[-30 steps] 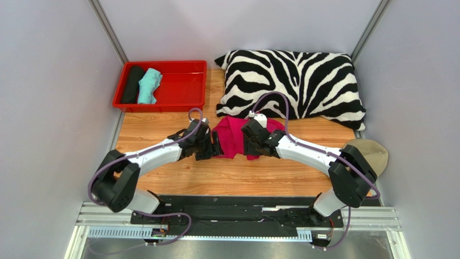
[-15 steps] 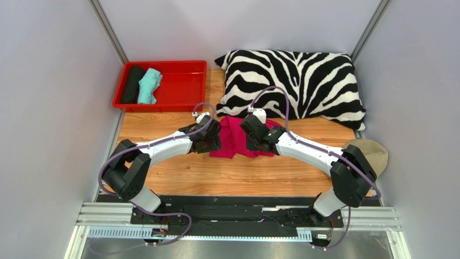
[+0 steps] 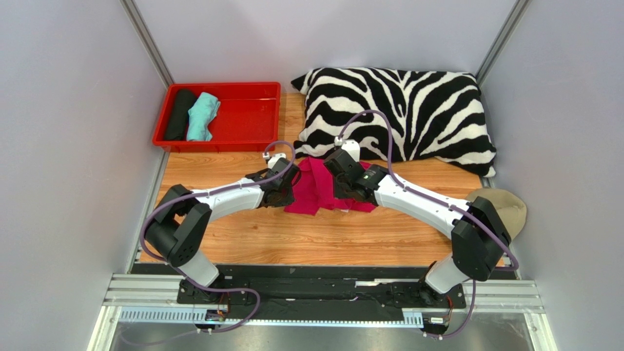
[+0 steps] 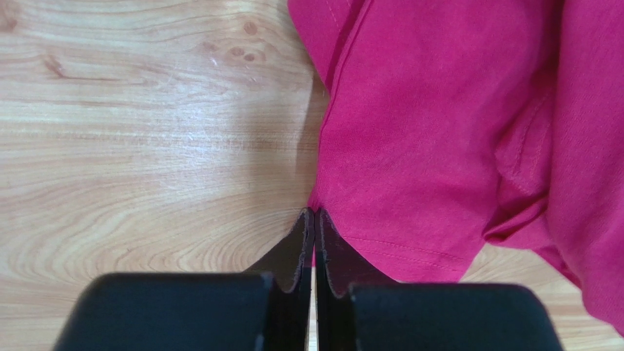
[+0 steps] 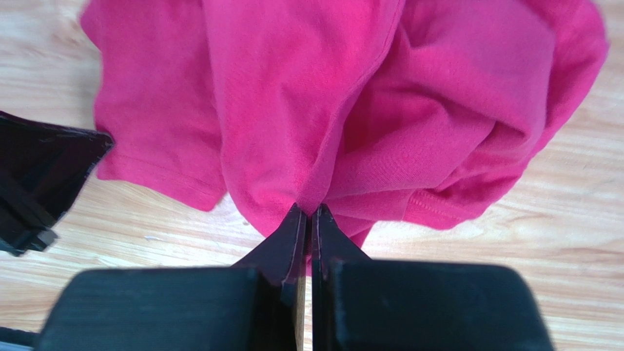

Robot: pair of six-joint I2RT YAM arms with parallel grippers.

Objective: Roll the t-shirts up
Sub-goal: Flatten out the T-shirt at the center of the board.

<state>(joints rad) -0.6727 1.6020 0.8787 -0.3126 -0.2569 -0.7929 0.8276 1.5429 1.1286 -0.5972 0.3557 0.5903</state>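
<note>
Lying crumpled on wood-grain tabletop (image 3: 329, 238), pink t-shirt (image 3: 313, 191), plain grey walls (image 3: 66, 131) around.

pink t-shirt (image 5: 293, 95): soft matt knit cloth, stitched hems, creased; table (image 4: 132, 146): smooth wood-grain top, slight sheen; far-left tray (image 3: 249, 117): glossy red plastic; far-right pillow (image 3: 410, 110): matt zebra-print cloth; right-edge cap (image 3: 513, 205): beige cloth; left gripper (image 4: 313, 213) fingers: smooth matt black; near rail (image 3: 146, 292): bare silvery metal; walls (image 3: 66, 146): flat matt grey panels
</note>
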